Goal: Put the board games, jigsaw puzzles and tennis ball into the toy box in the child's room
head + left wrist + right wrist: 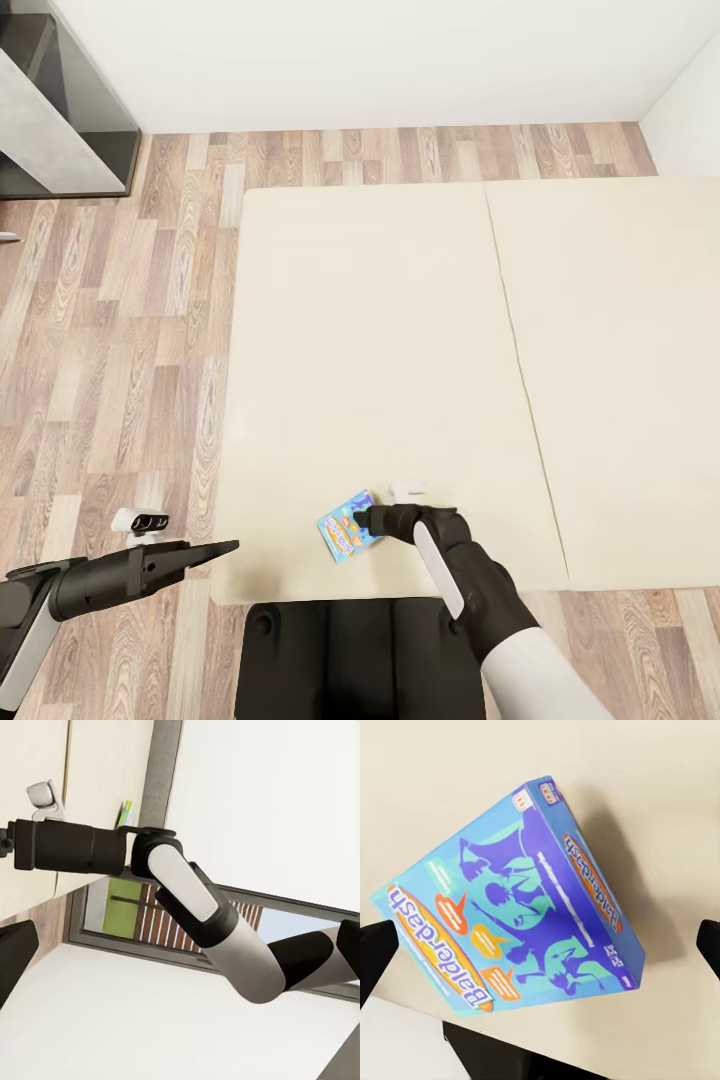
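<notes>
Currently: blue board game (349,526) lies near bed (400,330) front edge | right gripper (364,519) spread wide around it, nothing gripped | risk: thin box slides away as fingers close

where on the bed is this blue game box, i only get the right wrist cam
Observer: The blue board game lies at the bed's near edge, just ahead of the robot's base, with the right tool at its right side.
Operator: wheres my left arm
Observer: The left tool hangs at the bed's near left corner, next to the wood floor, apart from the box.
Operator: which way to the table
Observer: The table stands far left by the wall, across the floor.
</notes>
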Available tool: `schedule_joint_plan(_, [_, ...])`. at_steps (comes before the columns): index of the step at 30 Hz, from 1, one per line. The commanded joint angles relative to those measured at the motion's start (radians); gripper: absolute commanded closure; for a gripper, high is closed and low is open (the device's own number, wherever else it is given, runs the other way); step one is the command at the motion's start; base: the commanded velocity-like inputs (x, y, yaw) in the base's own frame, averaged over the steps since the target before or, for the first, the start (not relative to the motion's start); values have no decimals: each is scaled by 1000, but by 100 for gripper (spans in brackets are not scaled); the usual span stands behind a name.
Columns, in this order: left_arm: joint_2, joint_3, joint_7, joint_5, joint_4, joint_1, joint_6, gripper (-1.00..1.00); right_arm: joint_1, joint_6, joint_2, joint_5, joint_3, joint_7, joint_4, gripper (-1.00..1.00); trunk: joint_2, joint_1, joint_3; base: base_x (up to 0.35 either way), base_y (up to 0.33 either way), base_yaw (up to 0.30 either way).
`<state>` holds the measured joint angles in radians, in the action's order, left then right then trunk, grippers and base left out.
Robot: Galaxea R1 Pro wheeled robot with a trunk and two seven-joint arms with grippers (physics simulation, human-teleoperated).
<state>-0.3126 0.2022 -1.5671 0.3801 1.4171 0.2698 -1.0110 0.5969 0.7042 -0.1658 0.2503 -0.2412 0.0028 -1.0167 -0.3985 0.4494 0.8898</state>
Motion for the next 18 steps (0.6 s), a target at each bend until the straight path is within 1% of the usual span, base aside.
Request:
schedule_joint_plan(1, [0,0,-4,0,0,0,-11,-100,0,4,0,1,-1,1,-1,-100,-2,1,1,0,0,0])
schedule_joint_plan(13, [0,0,-4,-1,0,0,-11,-100,0,-3,8,3,-5,2,-1,-100,-2,1,1,0,0,0])
schedule_joint_plan(18, [0,0,-4,-1,0,0,-9,-100,0,-4,7,2,-4,2,-1,-100,-2,1,3,0,0,0])
